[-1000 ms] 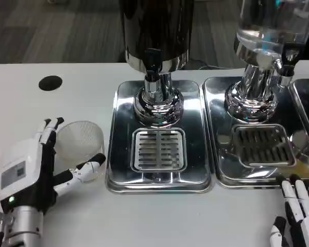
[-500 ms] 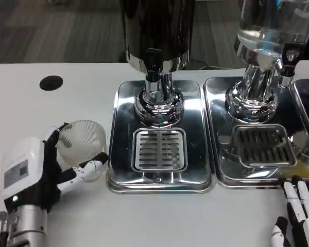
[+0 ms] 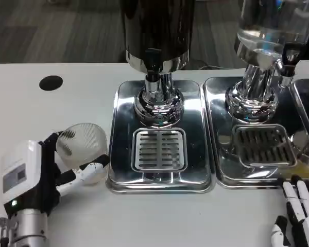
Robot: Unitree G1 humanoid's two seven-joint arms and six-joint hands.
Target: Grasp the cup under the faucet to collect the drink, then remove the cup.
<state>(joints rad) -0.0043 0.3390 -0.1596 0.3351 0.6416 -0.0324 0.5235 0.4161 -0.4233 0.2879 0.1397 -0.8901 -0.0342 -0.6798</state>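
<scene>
A clear ribbed plastic cup [image 3: 82,145] stands left of the steel drip tray [image 3: 121,175], tilted. My left hand [image 3: 32,177] grips it, with the thumb in front of it and the other fingers behind its left side. The black faucet [image 3: 153,63] of the dark dispenser hangs over the tray's slotted grate [image 3: 159,150], and nothing stands on the grate. At the bottom right corner my right hand [image 3: 298,218] rests low near the table edge, fingers stretched out and holding nothing.
A second dispenser with a clear tank [image 3: 270,25] stands on its own steel tray [image 3: 221,175] to the right. A round black hole [image 3: 51,83] lies in the white table at the far left. Bare tabletop runs along the front.
My left hand has closed in on the cup and drawn slightly toward me; the cup has tipped and shifted a little with it. My right hand has barely moved.
</scene>
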